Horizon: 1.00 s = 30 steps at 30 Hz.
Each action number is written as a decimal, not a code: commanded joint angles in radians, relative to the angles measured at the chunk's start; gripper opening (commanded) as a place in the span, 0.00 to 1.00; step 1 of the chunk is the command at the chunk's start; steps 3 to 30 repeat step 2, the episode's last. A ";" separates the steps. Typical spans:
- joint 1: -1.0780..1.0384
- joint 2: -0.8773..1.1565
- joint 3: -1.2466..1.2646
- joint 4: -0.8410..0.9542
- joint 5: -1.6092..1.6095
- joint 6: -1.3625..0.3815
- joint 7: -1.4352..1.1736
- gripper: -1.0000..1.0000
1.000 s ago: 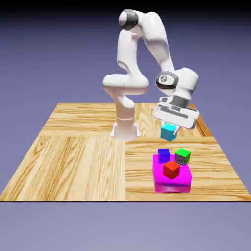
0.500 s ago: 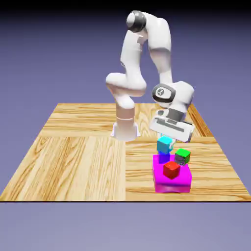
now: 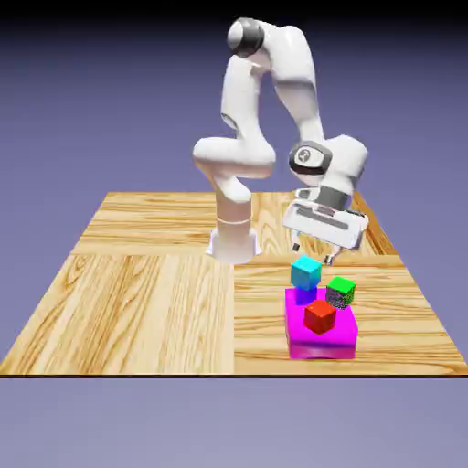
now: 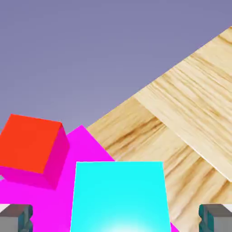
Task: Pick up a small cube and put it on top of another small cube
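The small cyan cube [image 3: 306, 271] sits on top of the blue-purple cube [image 3: 305, 295], which rests on the magenta block [image 3: 322, 345]. My gripper [image 3: 313, 249] hangs just above the cyan cube, open and holding nothing. In the hand view the cyan cube [image 4: 120, 195] fills the lower middle. The grey fingertips [image 4: 16, 217] stand wide apart at the bottom corners, clear of the cube's sides, so the gripper [image 4: 116, 219] is open. The blue-purple cube is hidden in that view.
A red cube [image 3: 320, 316] and a green cube [image 3: 341, 291] also stand on the magenta block, close beside the stack. The red cube [image 4: 31, 145] shows at the hand view's left on the magenta block [image 4: 86, 140]. The wooden table [image 3: 137, 292] lies all around.
The gripper carried the cyan cube forward and down onto the blue-purple cube, then opened and let it go. The hand has since risen slightly above the cube.
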 commanded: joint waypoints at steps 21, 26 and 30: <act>0.064 -0.008 -0.055 0.001 0.013 -0.023 -0.012 1.00; 0.064 -0.008 -0.055 0.001 0.013 -0.023 -0.012 1.00; 0.064 -0.008 -0.055 0.001 0.013 -0.023 -0.012 1.00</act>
